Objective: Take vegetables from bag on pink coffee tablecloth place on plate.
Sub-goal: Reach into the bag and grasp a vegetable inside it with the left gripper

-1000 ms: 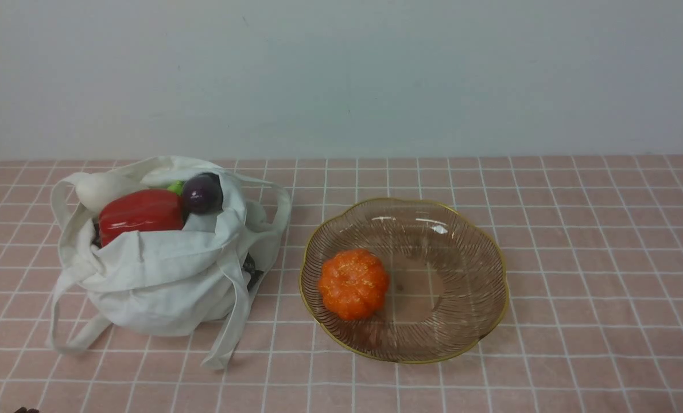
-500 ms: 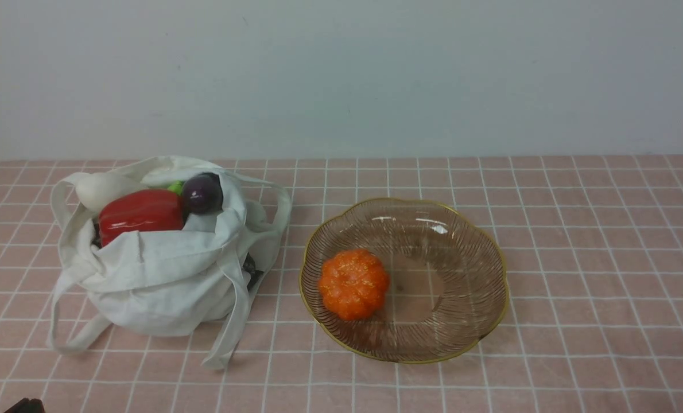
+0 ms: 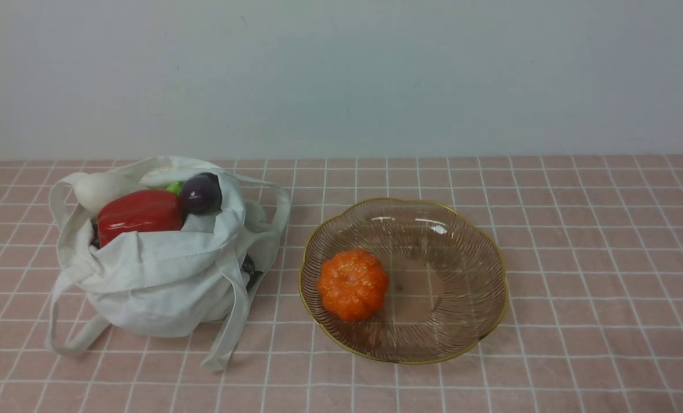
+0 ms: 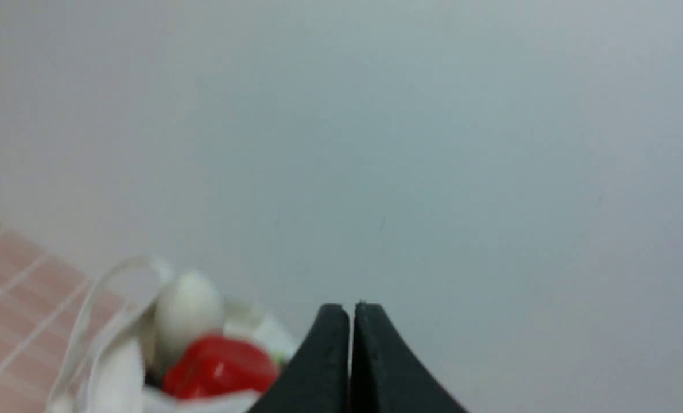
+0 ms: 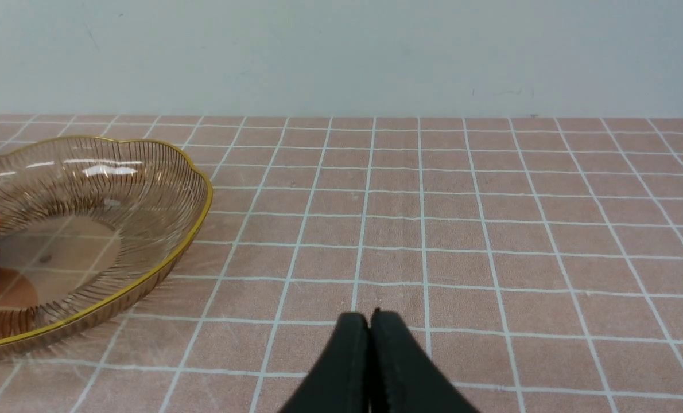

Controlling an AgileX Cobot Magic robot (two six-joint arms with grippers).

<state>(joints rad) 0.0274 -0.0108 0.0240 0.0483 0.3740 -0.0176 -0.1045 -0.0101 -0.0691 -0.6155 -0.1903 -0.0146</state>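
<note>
Where things stand: 1 orange pumpkin [image 3: 353,283] already lies in the plate [image 3: 505,293], on the dish's left part; the rest of the veg [image 3: 146,202] is still in the bag [image 3: 163,287]. Early in the job, by my read.
Bag: off-white cloth tote, slumped, mouth open, left-centre of front view; straps trail toward lower left.
Veg in bag: red pepper [image 3: 138,217] on top; white radish [image 3: 99,190] at its upper left; dark purple eggplant [image 3: 201,195] tip at its upper right; green piece [image 3: 175,187] peeking between. More may be hidden below, can't tell.
Plate: ribbed brownish glass, wavy gold rim, centre-right of front view, just beside bag w/ a narrow gap.
Cloth: pink coffee tablecloth [image 3: 594,258] w/ white grid, fills lower half of front view.
Left gripper [image 4: 350,312]: jaws pressed together, nothing between them; its wrist cam shows the bag ahead, blurred. Not in front view.
Right gripper [image 5: 369,321]: jaws closed tight, empty; low over bare cloth, apart from plate. Not in front view.
Left to do: approx 4 visible items to lift out & set on plate. Pepper looks the likely first pick, as it sits topmost.
</note>
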